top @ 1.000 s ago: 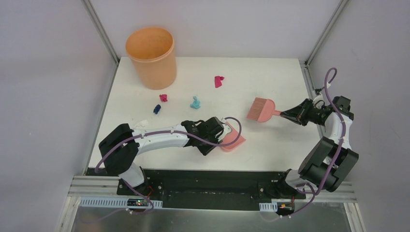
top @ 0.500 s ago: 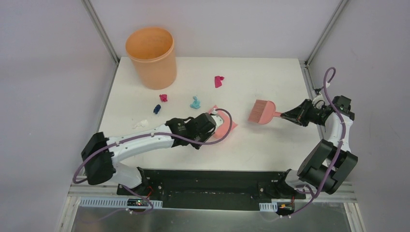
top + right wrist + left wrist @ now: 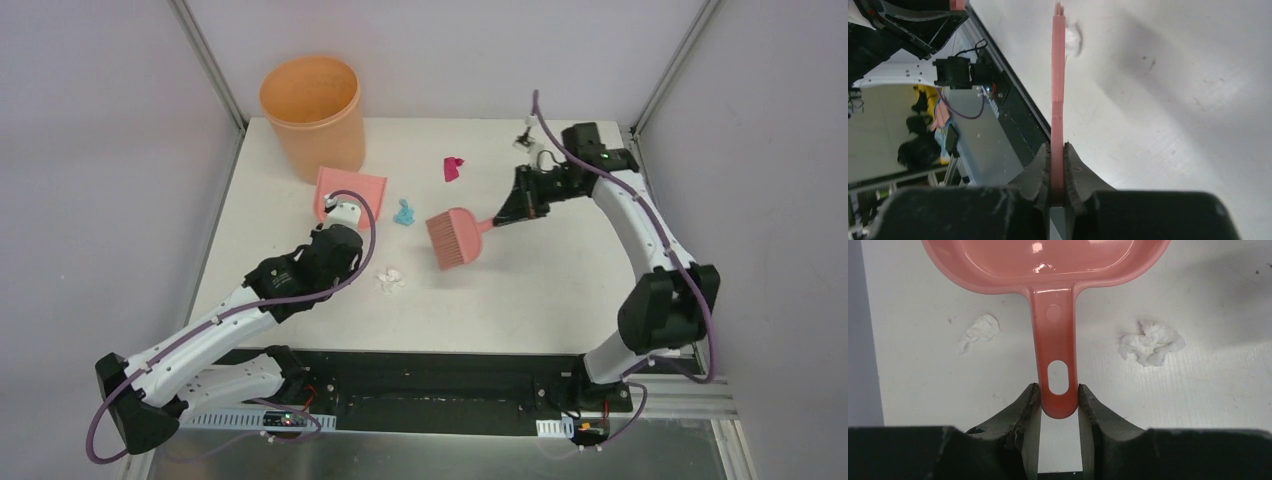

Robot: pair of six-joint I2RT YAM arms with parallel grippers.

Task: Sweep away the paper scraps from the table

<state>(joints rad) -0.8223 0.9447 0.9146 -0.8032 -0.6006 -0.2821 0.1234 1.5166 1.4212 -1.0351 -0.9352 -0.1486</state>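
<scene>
From above, the salmon-pink dustpan (image 3: 350, 190) is held up over the white table (image 3: 560, 290), just in front of the orange bucket (image 3: 315, 115) and slightly to its right. The left gripper (image 3: 336, 222) reaches to the dustpan's near end and grips its handle. Of the paper scraps, a light blue scrap (image 3: 404, 213) sits just to the right of the dustpan. A magenta scrap (image 3: 453, 168) lies farther right of it and toward the back of the table. A white scrap (image 3: 389, 279) lies nearer the arms than the dustpan, to its right. The brush (image 3: 453, 238) hangs bristles-down to the right of the dustpan, beyond the blue scrap, and the right gripper (image 3: 503, 215) grips the end of its handle.

In the left wrist view, the left gripper's (image 3: 1059, 400) jaws stand narrow, pressed on both sides of the dustpan handle (image 3: 1055, 355) beside its hanging hole. One white wad (image 3: 979, 332) lies on the table left of the handle, and a larger white wad (image 3: 1152, 342) lies to its right. Both are clear of the dustpan.

In the right wrist view, the brush (image 3: 1058, 90) shows edge-on as a thin pink strip. The right gripper's (image 3: 1058, 167) jaws are nearly together, clamped flat against its sides. A white scrap (image 3: 1074, 37) lies on the table beside the far end of the brush; whether they touch I cannot tell.
</scene>
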